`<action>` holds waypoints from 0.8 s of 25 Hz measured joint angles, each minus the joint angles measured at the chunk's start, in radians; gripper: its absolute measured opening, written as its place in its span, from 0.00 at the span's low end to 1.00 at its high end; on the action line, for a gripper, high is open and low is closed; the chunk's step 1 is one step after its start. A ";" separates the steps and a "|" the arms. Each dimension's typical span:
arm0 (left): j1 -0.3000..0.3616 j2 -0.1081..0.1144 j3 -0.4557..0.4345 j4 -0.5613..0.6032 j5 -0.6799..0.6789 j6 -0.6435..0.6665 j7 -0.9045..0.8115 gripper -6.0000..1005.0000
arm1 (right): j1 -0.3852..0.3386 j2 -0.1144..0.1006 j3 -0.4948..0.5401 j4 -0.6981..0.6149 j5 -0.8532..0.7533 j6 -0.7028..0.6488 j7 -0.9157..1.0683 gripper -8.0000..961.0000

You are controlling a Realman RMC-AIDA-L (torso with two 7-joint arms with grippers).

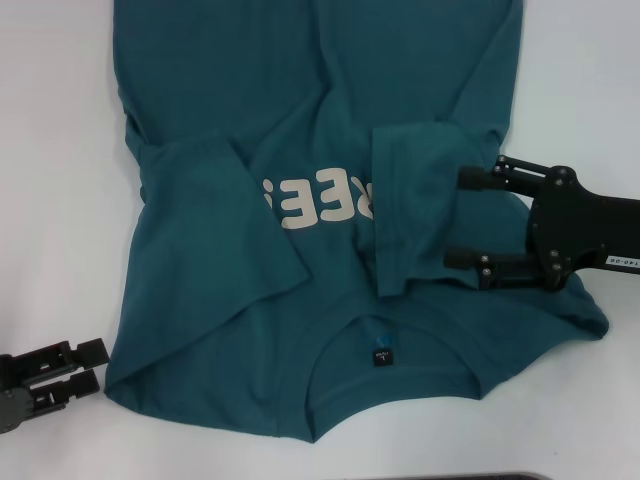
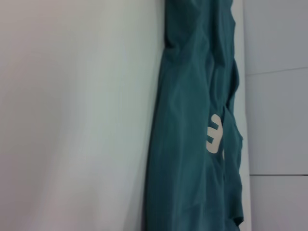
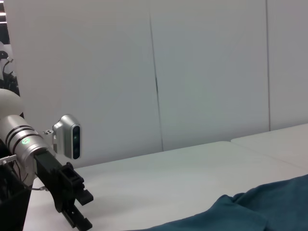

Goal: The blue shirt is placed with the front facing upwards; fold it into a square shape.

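blue shirt (image 1: 330, 130) lying front up on the white table (image 1: 60, 150), collar nearest the robot, black neck tag (image 1: 381, 352) showing; both sleeves lying folded inward over the chest, partly covering the off-white letters (image 1: 315, 207); right gripper (image 1: 463, 216) hovering over the shirt's right side by the folded sleeve (image 1: 405, 210), fingers spread wide, gripping nothing; left gripper (image 1: 95, 366) sitting low on the table just beside the shirt's near left corner, fingers open, holding nothing

Matt soft cloth: the blue shirt (image 1: 330, 110)
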 joint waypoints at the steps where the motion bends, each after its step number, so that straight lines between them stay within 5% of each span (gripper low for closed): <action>1: 0.001 0.001 0.000 0.000 0.003 -0.003 -0.004 0.71 | 0.000 0.000 0.000 0.000 0.001 0.000 0.000 0.96; 20: -0.017 0.002 0.002 0.033 0.056 -0.059 -0.026 0.72 | 0.017 0.000 0.000 0.006 0.004 0.003 0.000 0.96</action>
